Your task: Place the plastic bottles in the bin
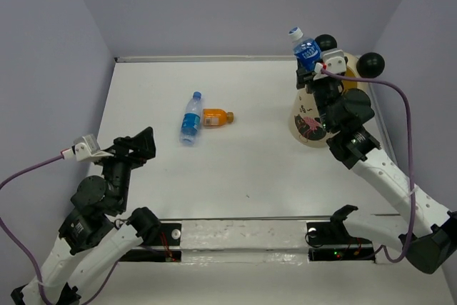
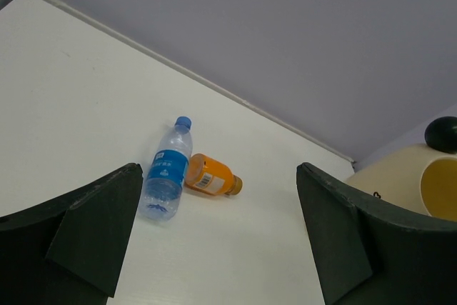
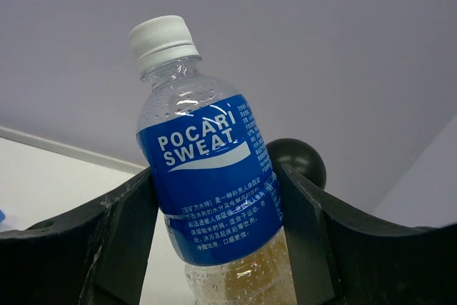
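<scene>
- We take this for a robotics lab test cell: a bare white surface (image 1: 250,176) is boxed in by plain pale-violet walls (image 1: 235,5) on the left, far and right sides.
- Two robot arms, the left arm (image 1: 93,208) and the right arm (image 1: 382,169), are bolted to a white rail (image 1: 243,233) along the near edge.
- Loose purple cables (image 1: 410,133) trail from the wrists.
- We see only staged props: small plastic bottles (image 1: 190,125) and a cartoon-print bin (image 1: 301,125) at the far right.
</scene>
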Controlling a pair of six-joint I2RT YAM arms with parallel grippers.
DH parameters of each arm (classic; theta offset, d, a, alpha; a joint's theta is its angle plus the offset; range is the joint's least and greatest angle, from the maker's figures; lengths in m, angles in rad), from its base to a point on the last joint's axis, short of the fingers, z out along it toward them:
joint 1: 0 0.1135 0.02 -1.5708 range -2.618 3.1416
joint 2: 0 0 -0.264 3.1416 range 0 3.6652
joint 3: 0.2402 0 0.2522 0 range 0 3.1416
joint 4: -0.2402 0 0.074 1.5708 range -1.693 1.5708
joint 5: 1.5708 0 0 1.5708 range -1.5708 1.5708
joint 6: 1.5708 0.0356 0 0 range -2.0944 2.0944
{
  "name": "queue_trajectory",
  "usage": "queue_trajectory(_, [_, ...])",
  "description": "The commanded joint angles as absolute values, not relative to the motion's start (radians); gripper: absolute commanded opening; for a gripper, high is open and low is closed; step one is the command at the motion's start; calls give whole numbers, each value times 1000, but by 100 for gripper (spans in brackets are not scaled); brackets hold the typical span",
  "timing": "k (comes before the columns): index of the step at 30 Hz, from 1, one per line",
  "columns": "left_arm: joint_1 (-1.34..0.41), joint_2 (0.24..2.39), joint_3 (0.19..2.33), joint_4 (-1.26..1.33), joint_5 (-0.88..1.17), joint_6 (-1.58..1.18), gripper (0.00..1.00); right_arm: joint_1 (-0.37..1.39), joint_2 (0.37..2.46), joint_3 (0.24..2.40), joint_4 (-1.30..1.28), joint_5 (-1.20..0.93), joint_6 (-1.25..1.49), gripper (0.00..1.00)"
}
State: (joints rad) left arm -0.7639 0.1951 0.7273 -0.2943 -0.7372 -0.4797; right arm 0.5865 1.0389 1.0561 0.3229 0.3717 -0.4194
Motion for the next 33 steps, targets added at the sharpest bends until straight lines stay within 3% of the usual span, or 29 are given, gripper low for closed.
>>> queue_trajectory(1, [-759, 225, 718, -241, -716, -459, 98, 508, 1066, 1031, 465, 330, -416, 33])
queue_trajectory(14, [-755, 278, 716, -222, -686, -446, 98, 390, 1068, 882, 621, 281, -302, 33])
queue_trajectory(25, [-746, 339, 715, -210, -638, -449, 99, 348, 1068, 703, 828, 334, -233, 42])
queue_trajectory(29, [-746, 391, 719, -206, -588, -466, 99, 348, 1062, 666, 876, 360, -218, 55])
queue_trajectory(32, [-746, 465, 730, -212, -555, -486, 99, 348, 1032, 661, 873, 359, -203, 80])
queue_trajectory(33, [-746, 481, 732, -216, -548, -492, 99, 348, 1022, 664, 865, 360, -198, 84])
